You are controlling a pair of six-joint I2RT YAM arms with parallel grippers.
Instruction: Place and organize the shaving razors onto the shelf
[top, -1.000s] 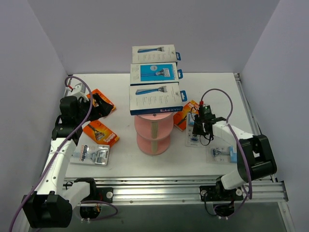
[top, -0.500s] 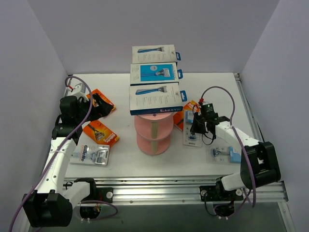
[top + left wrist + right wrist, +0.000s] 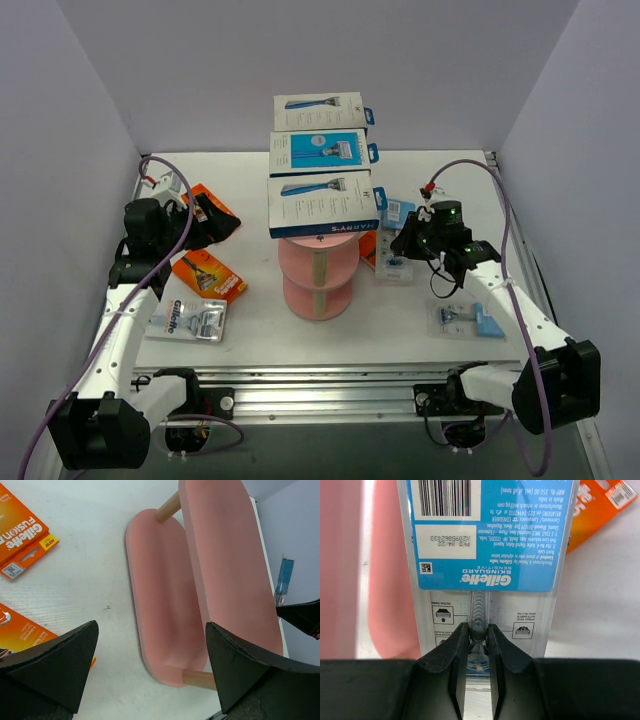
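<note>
The pink shelf [image 3: 318, 270] stands mid-table with three white-and-blue Harry's boxes [image 3: 322, 204] on its top tier. My right gripper [image 3: 408, 245] is shut on a clear blister pack with a blue card [image 3: 394, 240] and holds it off the table just right of the shelf. In the right wrist view the gripper [image 3: 478, 635] pinches the razor handle through the pack [image 3: 479, 535]. My left gripper [image 3: 215, 228] is open and empty over an orange blister card [image 3: 203, 203]. In the left wrist view this gripper [image 3: 150, 670] faces the shelf's lower tiers [image 3: 165, 595].
A second orange card [image 3: 207, 277] and a clear Gillette pack [image 3: 195, 320] lie at the left front. An orange card [image 3: 372, 250] lies right of the shelf, and it also shows in the right wrist view [image 3: 597, 510]. Another clear pack [image 3: 465, 320] lies at the right front.
My right gripper has lifted the clear blue-card pack off the table and carried it up and slightly back, beside the shelf. The left arm has hardly moved.
</note>
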